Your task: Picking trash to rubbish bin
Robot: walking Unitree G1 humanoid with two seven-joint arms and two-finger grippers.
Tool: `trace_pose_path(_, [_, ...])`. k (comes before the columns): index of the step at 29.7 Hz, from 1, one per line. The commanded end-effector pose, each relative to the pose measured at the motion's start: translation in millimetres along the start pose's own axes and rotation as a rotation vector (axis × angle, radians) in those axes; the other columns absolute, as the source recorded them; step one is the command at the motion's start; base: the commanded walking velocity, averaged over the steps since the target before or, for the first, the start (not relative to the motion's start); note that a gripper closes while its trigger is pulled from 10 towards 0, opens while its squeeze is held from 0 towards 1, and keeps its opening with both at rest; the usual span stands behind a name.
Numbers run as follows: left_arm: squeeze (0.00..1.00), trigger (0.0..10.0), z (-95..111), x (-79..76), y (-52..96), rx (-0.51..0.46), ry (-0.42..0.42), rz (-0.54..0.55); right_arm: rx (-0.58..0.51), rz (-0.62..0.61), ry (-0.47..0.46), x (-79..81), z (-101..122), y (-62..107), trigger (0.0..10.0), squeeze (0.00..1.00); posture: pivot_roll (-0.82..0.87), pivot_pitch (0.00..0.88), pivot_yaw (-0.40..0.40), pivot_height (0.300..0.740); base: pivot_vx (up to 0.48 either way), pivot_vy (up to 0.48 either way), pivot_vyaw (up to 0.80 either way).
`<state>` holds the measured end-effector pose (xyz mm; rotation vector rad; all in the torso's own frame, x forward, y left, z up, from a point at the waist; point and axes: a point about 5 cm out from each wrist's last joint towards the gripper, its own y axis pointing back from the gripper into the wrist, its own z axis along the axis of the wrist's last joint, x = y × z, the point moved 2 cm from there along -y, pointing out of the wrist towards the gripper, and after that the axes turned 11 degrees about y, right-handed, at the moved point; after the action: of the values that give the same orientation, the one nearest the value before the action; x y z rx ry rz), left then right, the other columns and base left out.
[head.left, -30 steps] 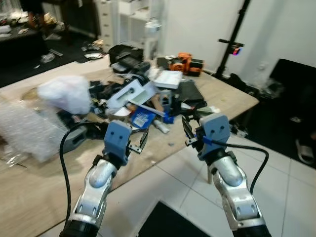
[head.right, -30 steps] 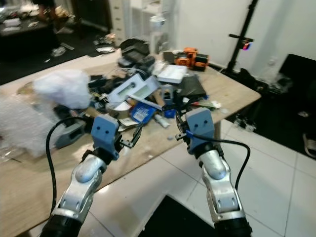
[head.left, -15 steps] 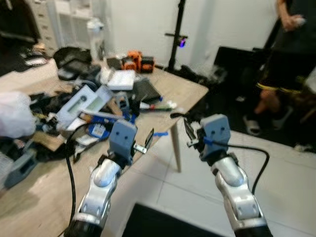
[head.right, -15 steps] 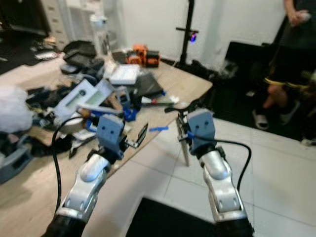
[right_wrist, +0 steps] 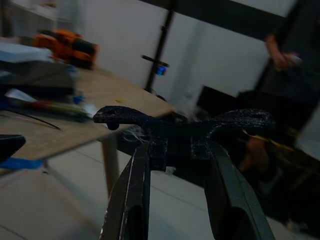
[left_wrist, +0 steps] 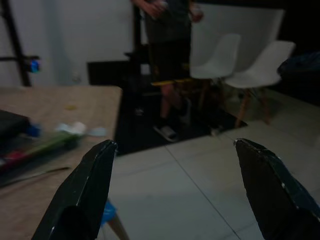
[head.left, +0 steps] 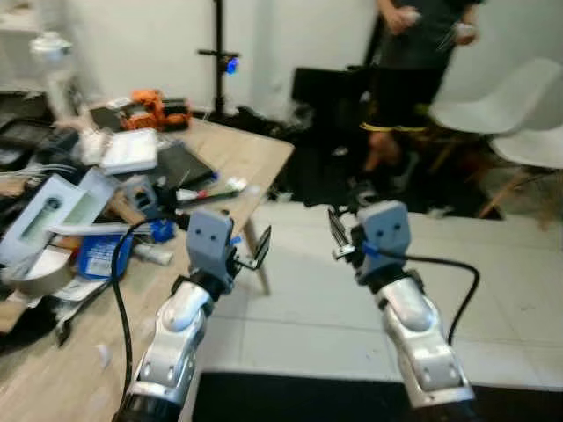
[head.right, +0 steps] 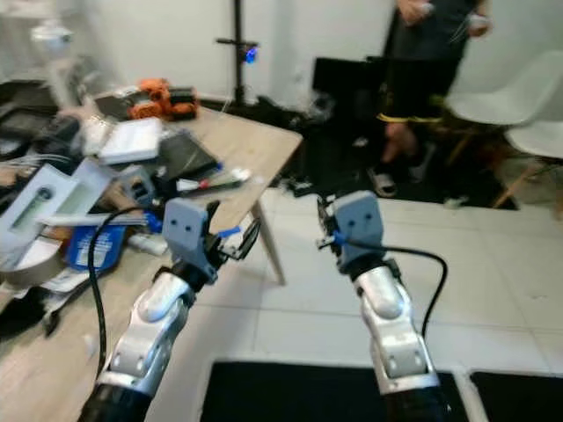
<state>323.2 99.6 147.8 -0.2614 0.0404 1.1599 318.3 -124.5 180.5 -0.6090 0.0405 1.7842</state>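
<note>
The desk (head.left: 236, 149) stands to my left, its clutter (head.left: 79, 211) heaped on top. A person (head.left: 413, 70) stands ahead beyond the floor (head.left: 308, 299), with chairs (head.left: 501, 105) to their right, a stand (head.left: 220, 61) behind the desk.

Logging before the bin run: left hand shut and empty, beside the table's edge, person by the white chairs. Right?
Not quite: the left hand is open, not shut; the left wrist view shows its fingers wide apart, nothing between. It is beside the table edge, and a person stands by the white chairs.
</note>
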Motion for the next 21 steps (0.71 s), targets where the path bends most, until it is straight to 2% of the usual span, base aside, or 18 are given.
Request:
trace_pose_path(1, [0.00, 10.0, -0.9, -1.1, -0.5, 0.007, 0.028, 0.005, 0.018, -0.002, 0.004, -2.0, -4.3, 1.7, 10.0, 0.00, -0.10, 0.052, -0.033, 0.740, 0.000, 0.000, -0.80])
trace_pose_path(8, [0.00, 10.0, -1.0, 0.2, -0.5, 0.018, 0.037, 0.007, 0.019, 0.001, 0.004, -1.3, -4.6, 1.9, 10.0, 0.00, -0.10, 0.054, -0.033, 0.740, 0.000, 0.000, -0.80])
trace_pose_path(10, [0.00, 10.0, -1.9, 1.0, -0.5, 0.029, 0.015, 0.013, 0.019, 0.002, 0.004, -1.4, -4.6, 1.8, 10.0, 0.00, -0.10, 0.054, -0.033, 0.740, 0.000, 0.000, -0.80])
trace_pose_path(12, [0.00, 10.0, -3.0, 4.7, -0.9, 0.034, -0.106, 0.038, 0.020, 0.003, 0.005, -1.4, -4.7, 1.8, 10.0, 0.00, -0.10, 0.057, -0.036, 0.740, 0.000, 0.000, -0.80])
trace_pose_path(21, [0.00, 10.0, -3.7, 1.9, -1.9, 0.031, -0.101, 0.028, 0.021, 0.007, 0.005, -1.0, -5.0, 1.5, 10.0, 0.00, -0.10, 0.059, -0.037, 0.740, 0.000, 0.000, -0.80])
